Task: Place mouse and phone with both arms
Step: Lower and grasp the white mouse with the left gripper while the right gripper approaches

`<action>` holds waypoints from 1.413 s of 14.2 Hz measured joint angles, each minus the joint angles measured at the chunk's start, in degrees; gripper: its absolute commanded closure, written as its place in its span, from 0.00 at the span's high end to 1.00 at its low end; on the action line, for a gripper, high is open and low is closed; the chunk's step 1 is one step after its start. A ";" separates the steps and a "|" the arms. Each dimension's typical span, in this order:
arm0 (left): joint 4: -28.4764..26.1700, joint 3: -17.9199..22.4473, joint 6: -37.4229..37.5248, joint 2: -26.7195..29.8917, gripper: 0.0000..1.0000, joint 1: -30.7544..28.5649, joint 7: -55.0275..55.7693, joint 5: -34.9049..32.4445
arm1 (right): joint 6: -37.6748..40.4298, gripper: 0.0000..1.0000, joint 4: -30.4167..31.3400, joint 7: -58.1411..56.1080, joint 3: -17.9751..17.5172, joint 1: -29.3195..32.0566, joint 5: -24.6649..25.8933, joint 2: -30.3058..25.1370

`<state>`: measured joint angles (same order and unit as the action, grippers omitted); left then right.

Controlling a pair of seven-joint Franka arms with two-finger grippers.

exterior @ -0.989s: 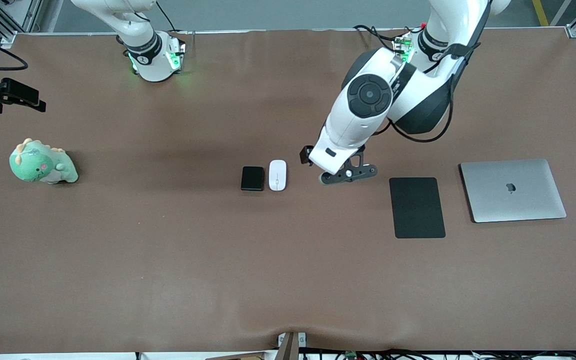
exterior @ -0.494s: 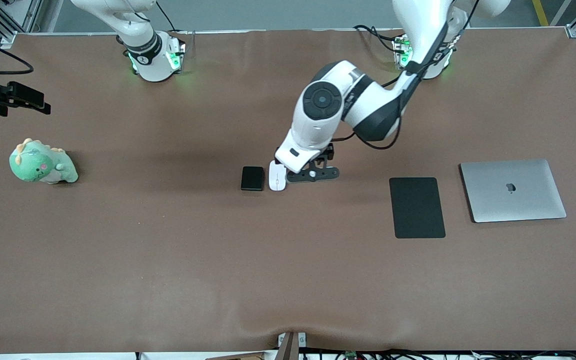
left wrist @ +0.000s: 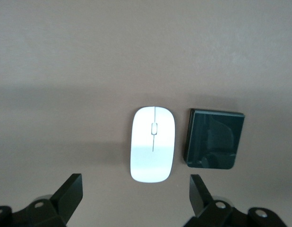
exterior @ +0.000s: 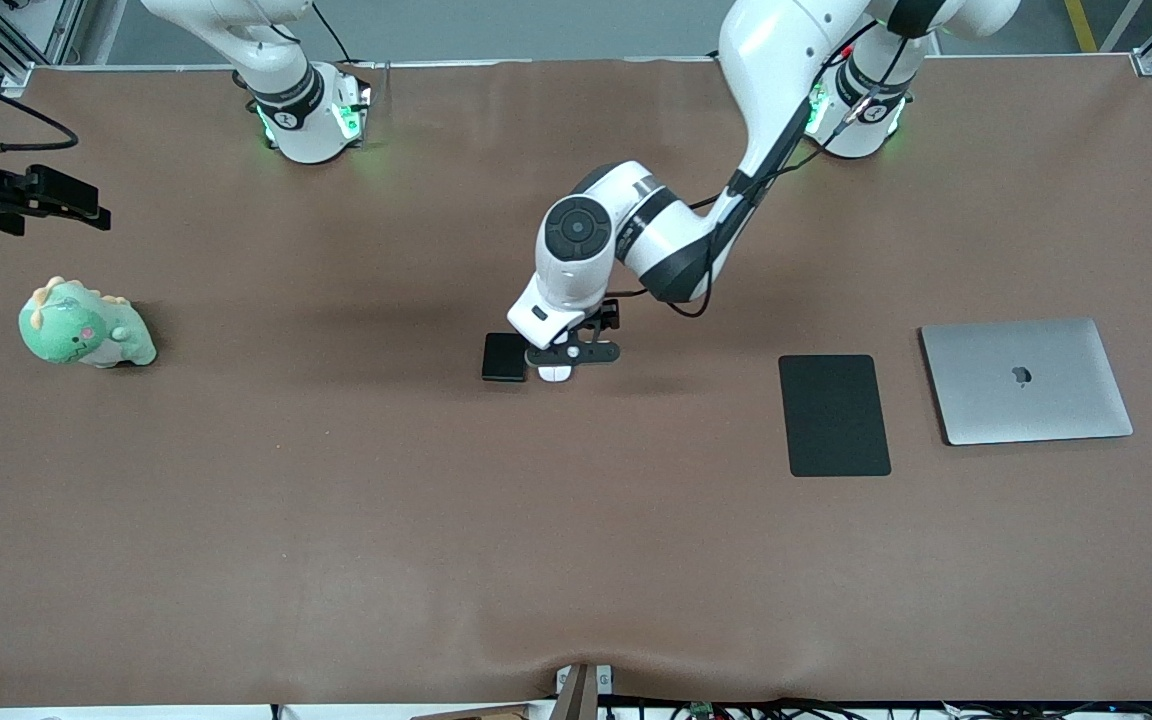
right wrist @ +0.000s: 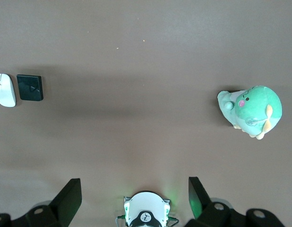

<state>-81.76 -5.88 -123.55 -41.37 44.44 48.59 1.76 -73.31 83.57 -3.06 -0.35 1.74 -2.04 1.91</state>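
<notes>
The white mouse (left wrist: 152, 144) lies on the brown table beside the black phone (left wrist: 215, 139), the phone toward the right arm's end. In the front view only the mouse's near end (exterior: 556, 375) shows under my left gripper (exterior: 572, 353); the phone (exterior: 504, 357) is uncovered. My left gripper (left wrist: 135, 196) hangs over the mouse, open and empty, touching nothing. My right gripper (right wrist: 135, 198) is open and empty, high over the table in front of its own base. It shows at the front view's edge (exterior: 71, 198). From there the mouse (right wrist: 4, 90) and phone (right wrist: 30, 87) look small.
A green plush dinosaur (exterior: 86, 325) sits at the right arm's end, also in the right wrist view (right wrist: 252, 111). A large flat black mat (exterior: 834, 415) and a closed silver laptop (exterior: 1026, 380) lie toward the left arm's end.
My left arm has swung from near the black mat toward the right arm's end and now hangs over the mouse. The right gripper has drifted slightly. Mouse and phone have not moved.
</notes>
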 measured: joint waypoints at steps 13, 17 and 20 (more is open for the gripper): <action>0.85 0.74 -6.18 -6.40 1.00 2.96 2.16 -7.05 | 0.06 1.00 0.04 0.00 0.05 -0.19 0.05 2.42; 1.00 0.84 -7.00 -7.54 1.00 2.94 2.16 -7.06 | -0.05 1.00 0.12 0.00 0.12 -0.34 0.25 5.04; 1.14 0.85 -7.03 -8.15 1.00 2.92 2.16 -7.06 | -0.24 1.00 0.15 0.00 0.11 -0.40 0.25 8.68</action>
<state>-80.62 -5.04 -130.58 -49.52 47.36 50.75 -5.30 -73.55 83.72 -3.06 -0.25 1.34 -1.79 10.60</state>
